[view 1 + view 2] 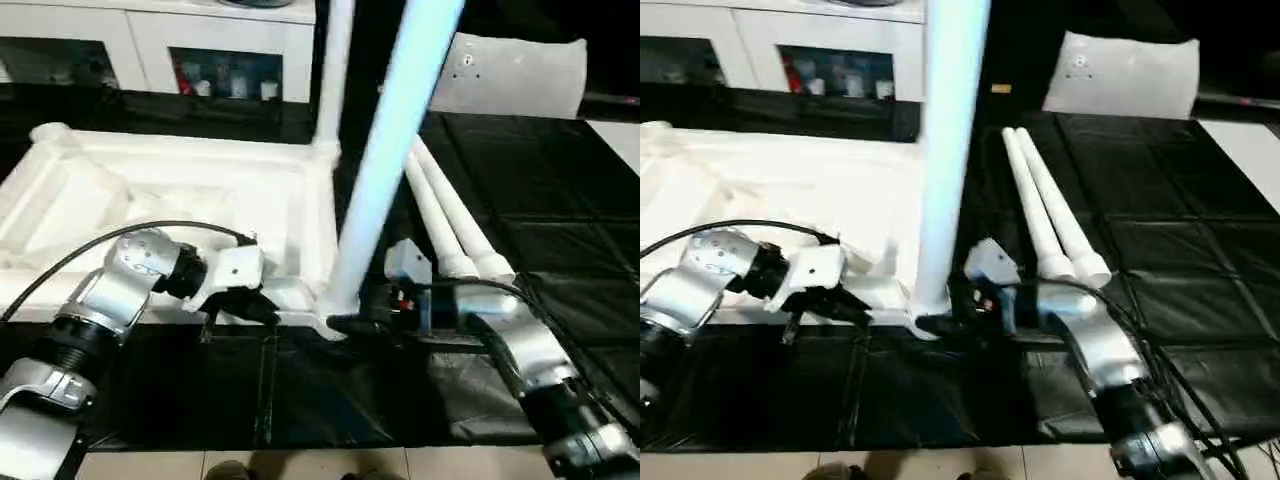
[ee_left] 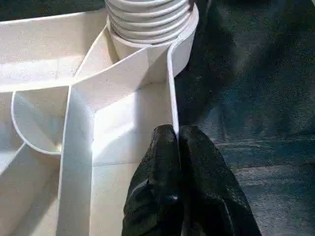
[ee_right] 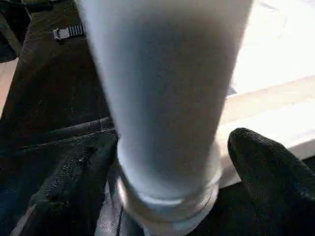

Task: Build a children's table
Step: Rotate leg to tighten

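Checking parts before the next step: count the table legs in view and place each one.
4. One leg stands in the tabletop's near corner socket by the right gripper; another stands at the far corner; two lie side by side on the black mat. None seems hidden.

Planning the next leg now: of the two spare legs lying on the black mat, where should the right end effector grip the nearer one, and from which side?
Grip the nearer spare leg on its smooth shaft, just above the ribbed end that points toward the robot. Come from above: it lies flat beside the other spare leg, apparently touching, so a side approach on that flank looks blocked. The black mat beyond it is open.
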You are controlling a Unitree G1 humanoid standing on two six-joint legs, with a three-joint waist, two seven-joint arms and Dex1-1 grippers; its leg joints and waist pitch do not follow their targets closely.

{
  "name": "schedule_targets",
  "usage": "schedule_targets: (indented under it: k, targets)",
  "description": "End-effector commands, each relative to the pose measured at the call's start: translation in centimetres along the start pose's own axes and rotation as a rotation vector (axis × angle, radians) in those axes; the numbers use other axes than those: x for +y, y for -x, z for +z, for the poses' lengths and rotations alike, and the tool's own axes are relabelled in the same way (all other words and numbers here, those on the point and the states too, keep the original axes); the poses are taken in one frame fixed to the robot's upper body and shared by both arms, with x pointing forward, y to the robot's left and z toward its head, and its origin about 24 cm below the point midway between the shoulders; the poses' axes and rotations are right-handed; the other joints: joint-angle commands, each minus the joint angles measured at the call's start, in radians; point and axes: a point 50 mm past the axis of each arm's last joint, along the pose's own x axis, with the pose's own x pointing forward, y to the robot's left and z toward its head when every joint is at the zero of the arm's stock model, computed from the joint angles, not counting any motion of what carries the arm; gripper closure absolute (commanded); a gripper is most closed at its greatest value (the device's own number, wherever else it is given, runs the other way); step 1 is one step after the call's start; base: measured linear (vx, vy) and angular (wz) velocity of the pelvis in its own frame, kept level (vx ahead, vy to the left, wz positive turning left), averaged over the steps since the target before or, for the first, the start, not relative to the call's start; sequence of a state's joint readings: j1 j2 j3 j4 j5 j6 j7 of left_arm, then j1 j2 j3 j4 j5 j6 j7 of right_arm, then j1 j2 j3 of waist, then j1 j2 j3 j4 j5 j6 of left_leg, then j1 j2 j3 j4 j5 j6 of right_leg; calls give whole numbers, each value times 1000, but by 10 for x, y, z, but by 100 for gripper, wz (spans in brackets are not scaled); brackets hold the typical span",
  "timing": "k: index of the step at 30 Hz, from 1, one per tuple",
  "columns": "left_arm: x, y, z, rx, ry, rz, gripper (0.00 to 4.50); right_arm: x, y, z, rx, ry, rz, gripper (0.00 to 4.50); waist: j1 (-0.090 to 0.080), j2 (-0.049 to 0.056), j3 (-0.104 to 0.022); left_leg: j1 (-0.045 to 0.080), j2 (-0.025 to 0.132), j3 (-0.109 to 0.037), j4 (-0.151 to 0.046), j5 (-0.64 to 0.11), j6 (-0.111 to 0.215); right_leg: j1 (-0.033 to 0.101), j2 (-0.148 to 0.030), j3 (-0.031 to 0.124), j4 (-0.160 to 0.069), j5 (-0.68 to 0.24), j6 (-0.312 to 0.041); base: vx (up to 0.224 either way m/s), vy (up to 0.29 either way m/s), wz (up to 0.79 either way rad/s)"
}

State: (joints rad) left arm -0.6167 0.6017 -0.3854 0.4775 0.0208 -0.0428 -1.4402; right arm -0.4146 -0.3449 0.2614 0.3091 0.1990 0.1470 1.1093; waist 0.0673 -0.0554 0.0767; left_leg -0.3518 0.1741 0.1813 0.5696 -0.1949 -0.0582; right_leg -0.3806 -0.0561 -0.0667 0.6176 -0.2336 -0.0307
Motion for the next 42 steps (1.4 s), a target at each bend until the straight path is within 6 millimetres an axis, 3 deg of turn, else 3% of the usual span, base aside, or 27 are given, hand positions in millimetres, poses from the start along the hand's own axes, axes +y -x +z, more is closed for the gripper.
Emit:
schedule_targets:
  k: [1,7,14,17,18,20,23,24,25,26,29,32,33,36,39,40,42]
  targets:
    - [-13,-20,-7,66,-10,-165,450,-2,0,0,13,7,25,106,-4,11,-59,10,69,-18,-53,-40,84,49,-99,65,-49,85,-282,0,0,0]
    - [-13,-19,-7,69,-13,-172,450,-1,-2,-1,17,-2,68,150,3,10,-62,8,70,-18,-50,-24,92,52,-100,64,-45,113,-281,0,0,0]
    - [-12,-18,-9,72,-2,-168,450,1,-3,-4,18,-29,104,175,12,10,-61,9,71,-18,-51,-60,70,49,-100,65,-51,41,-269,0,0,0]
    - [-10,-18,-8,35,44,-108,450,3,-5,-6,5,-69,97,176,13,13,-59,10,71,-19,-52,-68,58,47,-100,65,-51,25,-267,0,0,0]
    - [-8,-20,-6,-7,95,-38,450,5,-8,-8,-5,-111,67,176,13,18,-60,10,72,-19,-52,-72,54,47,-101,65,-50,25,-270,0,0,0]
    - [-6,-23,-2,-62,150,33,450,7,-13,-11,-13,-153,32,176,12,16,-57,10,72,-20,-54,-85,48,46,-102,65,-53,13,-272,0,0,0]
    - [-4,-30,3,-125,234,129,450,10,-21,-16,-11,-183,-37,176,9,18,-50,12,73,-21,-59,-147,21,43,-105,68,-67,-109,-255,0,0,0]
    - [-3,-40,8,-153,284,217,450,11,-34,-18,-41,-227,-142,176,4,16,-39,14,73,-26,-67,-222,-7,35,-105,66,-83,-276,-222,0,0,0]
    - [-4,-43,9,-162,301,239,450,12,-39,-18,-52,-245,-172,176,4,16,-39,14,73,-26,-67,-222,-7,35,-105,66,-83,-276,-222,-56,5,-2]
    - [-4,-47,12,-170,323,263,450,13,-44,-18,-66,-268,-206,177,-1,15,-36,17,71,-30,-69,-269,-24,32,-110,67,-96,-396,-191,0,0,0]
    - [-1,-61,19,-180,393,363,450,15,-62,-16,-95,-342,-313,177,-26,9,-33,17,71,-37,-75,-299,-34,29,-108,68,-104,-458,-154,0,0,0]
    - [3,-72,26,-188,443,436,450,15,-76,-15,-94,-380,-398,177,-36,11,-30,26,64,-40,-70,-341,-30,19,-109,67,-120,-544,-126,0,0,0]
    - [10,-83,38,-195,476,503,450,11,-89,-11,-98,-431,-504,177,-39,6,-31,25,65,-40,-71,-331,-25,18,-110,68,-120,-542,-119,0,0,0]
    - [17,-90,48,-177,482,571,450,4,-101,-5,-89,-457,-615,177,-43,12,-32,20,63,-43,-77,-318,-24,22,-105,63,-121,-509,-104,0,0,0]
    - [19,-89,47,-145,475,594,450,3,-103,1,-124,-471,-613,177,-45,14,-33,24,63,-42,-77,-340,-25,16,-104,66,-123,-483,-97,0,0,0]
    - [19,-87,46,-138,468,595,450,2,-101,2,-132,-467,-617,121,-44,13,-32,21,64,-41,-79,-334,-18,16,-104,68,-122,-454,-99,0,0,0]
    - [19,-83,42,-124,461,597,450,0,-97,1,-144,-464,-631,108,-43,14,-34,20,64,-39,-79,-321,-15,17,-102,70,-116,-406,-109,0,0,0]
